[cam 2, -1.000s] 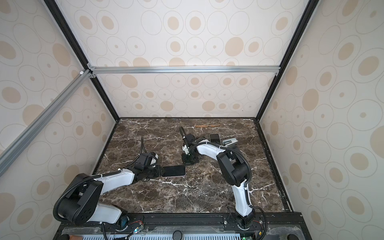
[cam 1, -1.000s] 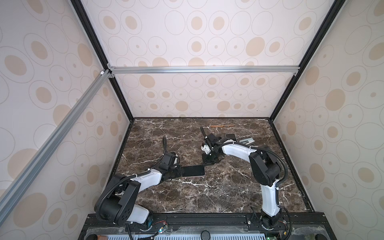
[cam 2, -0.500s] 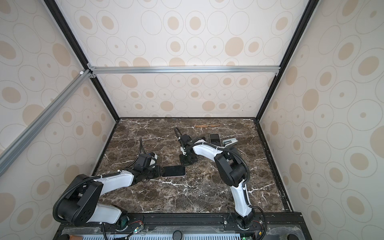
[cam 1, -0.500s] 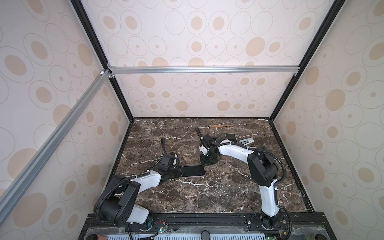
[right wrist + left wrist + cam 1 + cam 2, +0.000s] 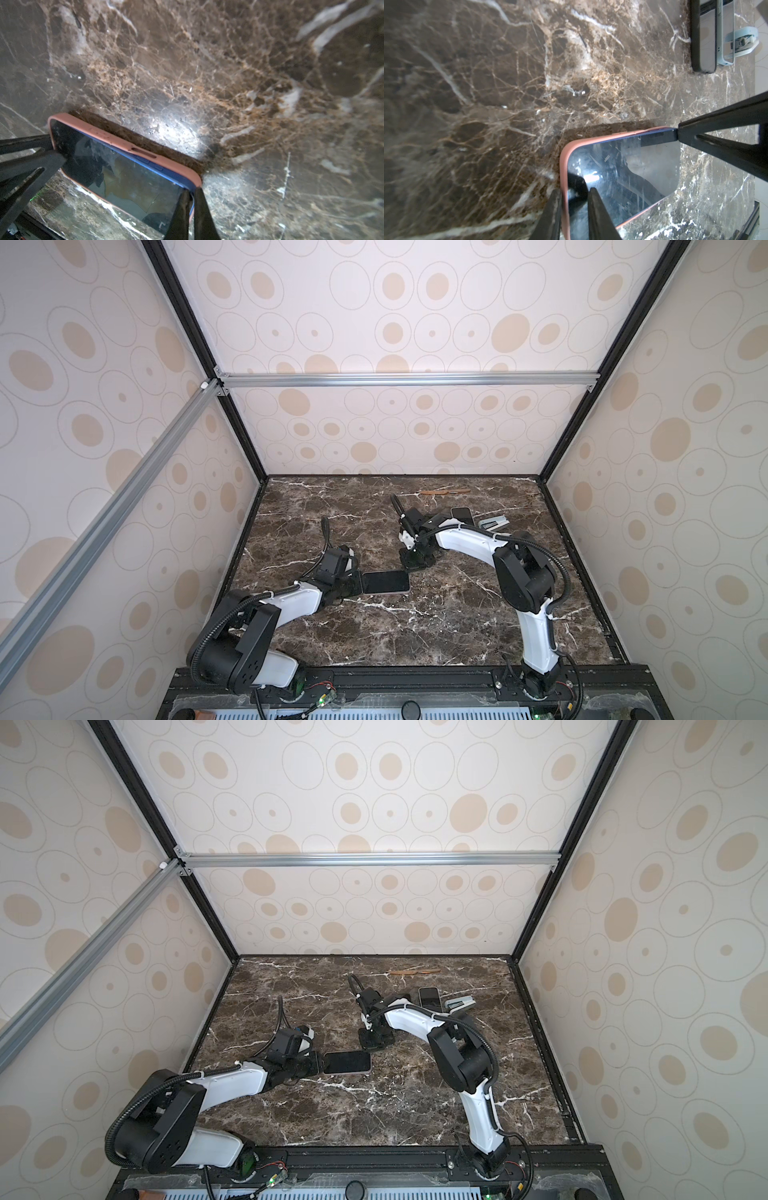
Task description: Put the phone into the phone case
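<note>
The phone (image 5: 385,582) lies flat on the brown marble desk (image 5: 436,626), glass side up, near the middle and a little to the left in both top views. Its screen is dark and shiny with small scratches, and its side is blue. It sits in the pink phone case (image 5: 563,166), whose rim runs round its edge; along one long side a strip of blue shows above the pink.

The left gripper (image 5: 360,583) has its fingers (image 5: 599,214) closed on one end of the phone case, one finger outside the pink rim and one on the glass. The right gripper (image 5: 409,566) has its fingers (image 5: 181,214) shut close together, with the tips at the far corner of the phone, by the blue strip.

The back of the phone case is hidden; the held end is cut off in the left wrist view. I cannot tell if the far corner sits fully down in the case.

At the back of the desk a second phone (image 5: 462,514) is partly hidden behind the right arm (image 5: 465,541). Beside it is a pale blue thing (image 5: 493,523), too small to name, and a thin brown stick (image 5: 444,491) lies near the back wall.
</note>
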You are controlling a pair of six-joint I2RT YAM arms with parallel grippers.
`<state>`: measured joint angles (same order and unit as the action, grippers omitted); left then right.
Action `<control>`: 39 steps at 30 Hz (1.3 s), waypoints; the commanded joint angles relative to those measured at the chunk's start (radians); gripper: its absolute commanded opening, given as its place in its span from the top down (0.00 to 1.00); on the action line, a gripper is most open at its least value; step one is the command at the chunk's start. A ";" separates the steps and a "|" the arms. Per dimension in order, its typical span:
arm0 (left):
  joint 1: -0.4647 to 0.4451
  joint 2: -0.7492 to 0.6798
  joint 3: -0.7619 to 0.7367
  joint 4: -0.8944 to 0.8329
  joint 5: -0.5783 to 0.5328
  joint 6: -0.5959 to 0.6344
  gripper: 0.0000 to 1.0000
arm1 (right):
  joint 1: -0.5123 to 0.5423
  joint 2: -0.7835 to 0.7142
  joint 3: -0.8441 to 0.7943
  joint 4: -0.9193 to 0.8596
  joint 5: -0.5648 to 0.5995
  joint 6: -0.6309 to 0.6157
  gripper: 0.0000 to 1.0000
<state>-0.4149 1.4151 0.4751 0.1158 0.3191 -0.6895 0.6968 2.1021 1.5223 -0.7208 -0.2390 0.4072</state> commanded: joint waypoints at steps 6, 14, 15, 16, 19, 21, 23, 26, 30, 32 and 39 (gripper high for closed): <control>0.000 -0.027 -0.047 -0.046 -0.031 -0.053 0.80 | 0.054 0.153 -0.189 -0.027 -0.100 0.098 0.91; 0.000 0.006 -0.052 -0.031 -0.008 -0.047 0.81 | 0.056 0.203 -0.217 0.035 -0.097 0.128 0.92; 0.000 0.016 -0.049 -0.031 -0.004 -0.046 0.81 | 0.055 0.214 -0.216 0.037 -0.098 0.131 0.92; 0.001 0.025 -0.046 -0.033 -0.002 -0.045 0.81 | 0.056 0.221 -0.217 0.038 -0.095 0.132 0.92; 0.001 0.040 -0.040 -0.028 0.011 -0.051 0.81 | 0.062 0.238 -0.213 0.037 -0.083 0.133 0.92; 0.001 0.043 -0.032 -0.029 0.018 -0.049 0.81 | 0.064 0.252 -0.202 0.029 -0.074 0.133 0.92; 0.000 0.042 -0.032 -0.028 0.010 -0.048 0.81 | 0.071 0.270 -0.185 0.016 -0.072 0.127 0.92; 0.000 0.049 -0.032 -0.030 0.010 -0.048 0.81 | 0.082 0.306 -0.166 -0.005 -0.073 0.118 0.92; 0.000 0.041 -0.050 -0.018 0.014 -0.059 0.81 | 0.089 0.327 -0.173 -0.006 -0.066 0.116 0.92; 0.001 0.038 -0.055 -0.021 0.014 -0.064 0.81 | 0.088 0.318 -0.171 -0.022 -0.032 0.116 0.92; 0.001 -0.014 -0.048 -0.018 -0.004 -0.082 0.81 | 0.152 0.191 -0.089 -0.121 0.167 0.069 0.91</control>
<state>-0.4061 1.4055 0.4446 0.1604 0.3202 -0.7490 0.7341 2.1120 1.5265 -0.7250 -0.1581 0.5095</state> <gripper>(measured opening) 0.194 0.085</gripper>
